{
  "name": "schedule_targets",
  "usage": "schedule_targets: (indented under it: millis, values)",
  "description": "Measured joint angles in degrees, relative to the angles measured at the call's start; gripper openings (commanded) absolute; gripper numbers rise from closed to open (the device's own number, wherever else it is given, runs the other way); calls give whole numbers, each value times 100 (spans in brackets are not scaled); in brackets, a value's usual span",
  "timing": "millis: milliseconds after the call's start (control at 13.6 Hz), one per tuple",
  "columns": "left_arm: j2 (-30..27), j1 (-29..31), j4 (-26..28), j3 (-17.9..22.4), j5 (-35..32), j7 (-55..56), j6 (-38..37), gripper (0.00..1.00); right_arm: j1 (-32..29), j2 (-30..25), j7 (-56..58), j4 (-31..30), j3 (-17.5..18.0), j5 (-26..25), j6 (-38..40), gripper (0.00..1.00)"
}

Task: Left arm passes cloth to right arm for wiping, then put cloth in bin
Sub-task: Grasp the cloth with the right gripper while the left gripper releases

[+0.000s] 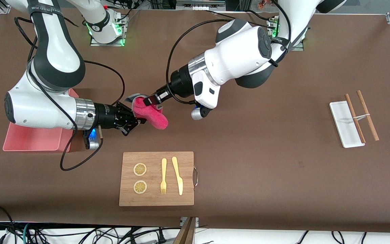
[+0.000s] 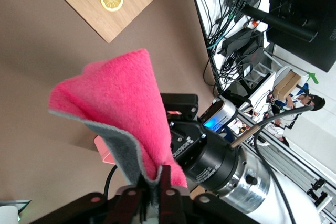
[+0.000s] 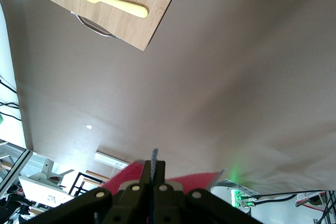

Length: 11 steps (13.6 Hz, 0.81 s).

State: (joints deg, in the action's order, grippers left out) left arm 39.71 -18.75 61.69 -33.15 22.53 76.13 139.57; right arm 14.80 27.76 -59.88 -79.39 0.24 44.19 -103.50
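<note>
The magenta-pink cloth (image 1: 154,117) with a grey reverse hangs in the air over the table's middle, between the two grippers. My left gripper (image 1: 149,100) is shut on its upper end; in the left wrist view the cloth (image 2: 121,93) is pinched between the fingers (image 2: 157,174). My right gripper (image 1: 141,121) is shut on the cloth's edge at the side toward the right arm; in the right wrist view a thin grey edge sits between its closed fingers (image 3: 153,169), with pink cloth (image 3: 122,173) showing past them. The salmon-pink bin (image 1: 32,139) stands under the right arm, partly hidden.
A wooden cutting board (image 1: 156,178) with two lemon slices, a yellow fork and a yellow knife lies nearer the front camera than the cloth. A white tray (image 1: 345,125) with chopsticks lies toward the left arm's end of the table.
</note>
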Motion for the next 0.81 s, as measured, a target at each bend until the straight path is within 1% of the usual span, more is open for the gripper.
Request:
schedule_targets:
  millis: [220,367,514,661,808]
  values:
    - [-1,145,-16,0,0,0,-37,100,11,75,0,-10,0,-1,4,0]
    - [-2,290,-44,-1,0,-9,-321,100,43,181,26,-15,0,-4,8,0]
    - [-34,528,-87,1,-1,-165,-922,100,125,334,91,-27,1,-139,57,0]
    - [-109,868,-88,15,-70,-729,-1834,100,318,569,124,-62,4,-607,78,0]
    - [-174,1347,-80,31,-188,-1482,-2705,100,521,817,133,-84,5,-984,73,0]
